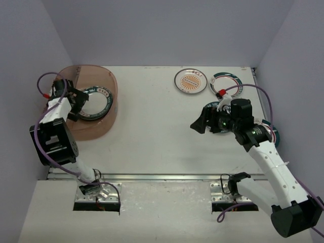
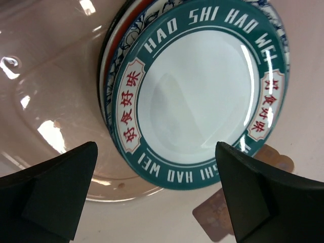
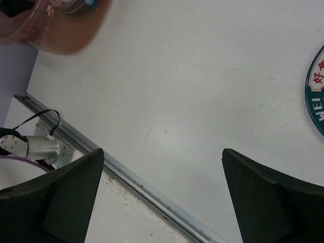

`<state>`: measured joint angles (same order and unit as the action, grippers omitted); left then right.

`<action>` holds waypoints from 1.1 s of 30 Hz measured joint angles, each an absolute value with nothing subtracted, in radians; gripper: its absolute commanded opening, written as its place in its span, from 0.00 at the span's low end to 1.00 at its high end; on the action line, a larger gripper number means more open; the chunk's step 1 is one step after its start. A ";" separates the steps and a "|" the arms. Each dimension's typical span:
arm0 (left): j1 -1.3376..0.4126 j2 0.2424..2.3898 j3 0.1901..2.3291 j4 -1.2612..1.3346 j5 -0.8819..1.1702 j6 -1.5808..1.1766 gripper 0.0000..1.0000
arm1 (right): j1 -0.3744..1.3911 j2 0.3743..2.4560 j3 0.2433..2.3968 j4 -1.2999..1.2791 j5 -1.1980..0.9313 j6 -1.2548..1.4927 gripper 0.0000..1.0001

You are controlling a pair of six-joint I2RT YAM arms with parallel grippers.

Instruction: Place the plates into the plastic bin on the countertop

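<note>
The plastic bin [image 1: 101, 129] sits at the left end of the bench [image 1: 152, 142], its longer side running from the near rail towards the back wall. Inside it, towards its right wall, lies a stack of plates [image 1: 96, 101], flat and face up. The teal-rimmed lettered plate [image 2: 202, 96] is on top. Being round, it has no long axis. The rims of a blue floral, a red and a black plate peek out along one side of it, so the stack is slightly staggered.

The left hand [image 1: 75, 99] hangs over the bin at the left edge of the stack, fingers [image 2: 61, 187] spread wide and holding nothing. In its wrist view the top plate shows between the two fingertips and just beyond them.

Well to the right of the bin, the right hand [image 1: 200, 120] is also spread and empty above bare bench. A teal-rimmed plate [image 3: 316, 91] lies flat just beside it, partly hidden under the wrist. Further back, the orange sunburst plate [image 1: 191, 81] and the green-and-red rimmed plate [image 1: 226, 82] lie flat side by side, close together.
</note>
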<state>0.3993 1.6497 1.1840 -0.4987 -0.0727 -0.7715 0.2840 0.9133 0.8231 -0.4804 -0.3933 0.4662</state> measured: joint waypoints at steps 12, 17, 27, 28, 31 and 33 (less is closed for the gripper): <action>-0.211 0.948 1.081 -0.203 -0.193 -0.682 1.00 | 0.285 0.722 0.883 -0.541 -0.216 0.463 0.99; -0.489 1.116 1.067 0.008 -0.085 -0.690 1.00 | 0.285 0.542 0.926 -0.606 -0.018 0.487 0.99; -0.735 2.032 1.160 0.279 0.252 -0.891 1.00 | 0.285 0.451 1.127 -0.744 0.042 0.483 0.99; -0.746 2.082 1.194 0.304 0.278 -0.920 1.00 | 0.285 0.449 1.134 -0.753 0.026 0.479 0.99; -0.754 2.184 1.337 0.353 0.317 -0.980 1.00 | 0.285 0.448 1.134 -0.778 -0.029 0.467 0.99; -0.751 2.265 1.442 0.369 0.335 -1.011 0.97 | 0.285 0.448 1.125 -0.791 -0.063 0.463 0.99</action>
